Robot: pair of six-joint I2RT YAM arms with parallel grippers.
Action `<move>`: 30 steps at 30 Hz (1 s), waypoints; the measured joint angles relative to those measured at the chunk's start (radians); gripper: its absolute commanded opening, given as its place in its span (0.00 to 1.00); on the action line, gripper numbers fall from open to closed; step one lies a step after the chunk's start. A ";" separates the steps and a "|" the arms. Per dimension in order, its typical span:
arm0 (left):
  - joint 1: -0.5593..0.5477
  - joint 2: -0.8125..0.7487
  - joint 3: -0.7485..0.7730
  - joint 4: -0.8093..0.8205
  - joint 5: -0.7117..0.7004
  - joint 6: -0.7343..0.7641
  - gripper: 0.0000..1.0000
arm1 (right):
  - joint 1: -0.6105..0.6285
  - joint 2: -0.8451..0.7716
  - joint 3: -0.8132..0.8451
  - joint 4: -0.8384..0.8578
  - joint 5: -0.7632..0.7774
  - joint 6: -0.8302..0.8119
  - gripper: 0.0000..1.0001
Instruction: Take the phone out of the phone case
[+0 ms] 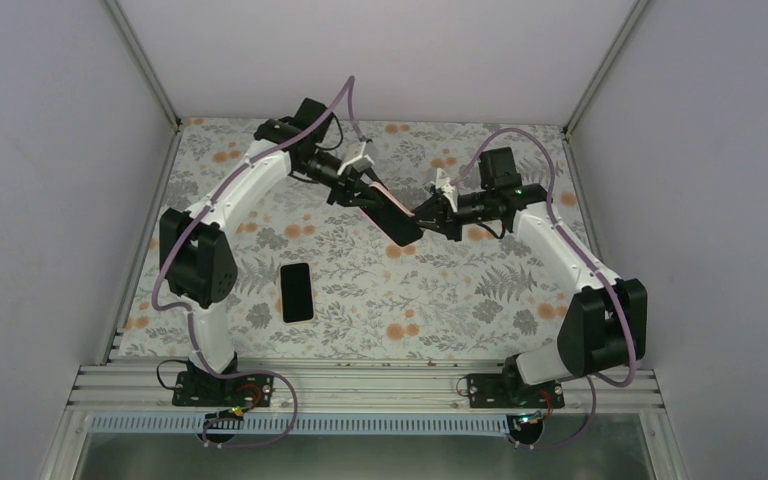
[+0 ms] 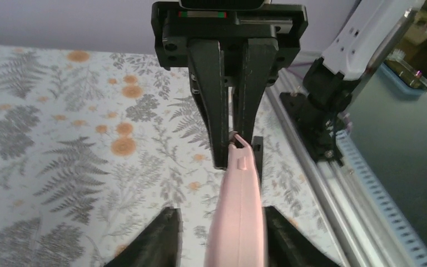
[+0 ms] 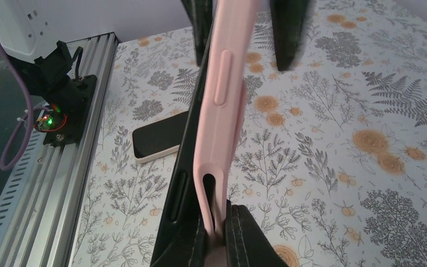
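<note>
A pink phone case (image 1: 384,196) is held in the air between both arms, above the middle of the table. A black phone (image 1: 398,226) lies against it; in the right wrist view the phone's edge (image 3: 180,183) stands slightly apart from the case (image 3: 222,111). My right gripper (image 1: 426,212) is shut on the case's end wall, seen in the right wrist view (image 3: 217,242). My left gripper (image 1: 365,190) is open and straddles the other end of the case (image 2: 239,222). In the left wrist view (image 2: 222,239), its left finger (image 2: 158,242) is clear of the case.
A second black slab with a pale edge (image 1: 298,292) lies flat on the floral table mat (image 1: 460,290), left of centre. It also shows in the right wrist view (image 3: 158,142). The aluminium rail (image 1: 360,385) and the arm bases run along the near edge.
</note>
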 measured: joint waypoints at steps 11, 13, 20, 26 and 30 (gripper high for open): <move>0.066 -0.023 0.166 0.037 -0.098 -0.072 0.73 | 0.004 -0.031 -0.042 -0.029 0.044 -0.016 0.03; 0.083 -0.060 0.172 0.051 -0.135 -0.091 0.80 | -0.004 -0.027 -0.062 -0.035 0.059 -0.014 0.03; -0.008 -0.357 -0.142 0.302 -0.364 -0.206 0.79 | -0.086 0.019 -0.079 0.042 0.137 0.091 0.03; -0.206 -0.451 -0.456 0.643 -0.639 -0.304 0.80 | -0.107 0.085 -0.012 0.184 0.250 0.333 0.04; -0.240 -0.366 -0.526 0.838 -0.850 -0.378 0.80 | -0.107 0.142 0.066 0.283 0.343 0.514 0.03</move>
